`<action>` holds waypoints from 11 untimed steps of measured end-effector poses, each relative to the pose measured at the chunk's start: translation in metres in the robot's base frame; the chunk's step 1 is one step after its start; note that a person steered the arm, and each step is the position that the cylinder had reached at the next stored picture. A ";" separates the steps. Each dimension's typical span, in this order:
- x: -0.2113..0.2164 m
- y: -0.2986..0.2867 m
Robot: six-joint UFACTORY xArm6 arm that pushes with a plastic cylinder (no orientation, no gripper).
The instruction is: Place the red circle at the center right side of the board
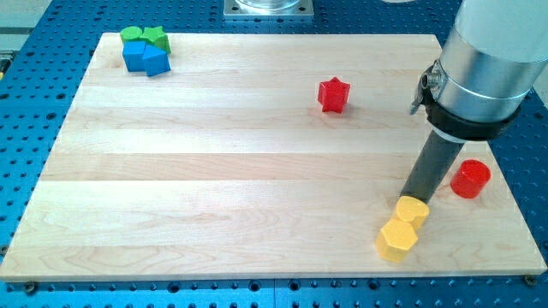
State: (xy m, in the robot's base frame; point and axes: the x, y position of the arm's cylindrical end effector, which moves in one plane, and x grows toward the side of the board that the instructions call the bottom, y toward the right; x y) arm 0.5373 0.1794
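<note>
Camera view, single frame: a pale wooden board (pixel 257 154) lies on a blue perforated table (pixel 34 103), and every place below is given relative to that board.

The red circle (pixel 470 178) sits near the board's right edge, a little below its middle height, lying flat and touching no other block. My tip (pixel 414 198) is down on the board just to the view's left of the red circle, with a clear strip of wood between the two. The arm ends in a plain dark rod — it has no jaws to spread or press together, so nothing is pinched.

Right at my tip, on its lower side, sits a yellow heart-like block (pixel 412 210); whether rod and block actually touch I cannot tell. A yellow hexagon (pixel 397 239) lies against that block, closer to the board's bottom edge.

A red star (pixel 334 94) stands alone in the board's upper right part, well apart from the rod.

In the board's top left corner four blocks huddle together — a green round block (pixel 131 34), a green star (pixel 156 37), a blue cube (pixel 134 57) and a blue triangle block (pixel 157 60).
</note>
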 end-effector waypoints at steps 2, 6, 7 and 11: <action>0.000 0.029; -0.076 0.056; -0.097 0.064; -0.054 0.166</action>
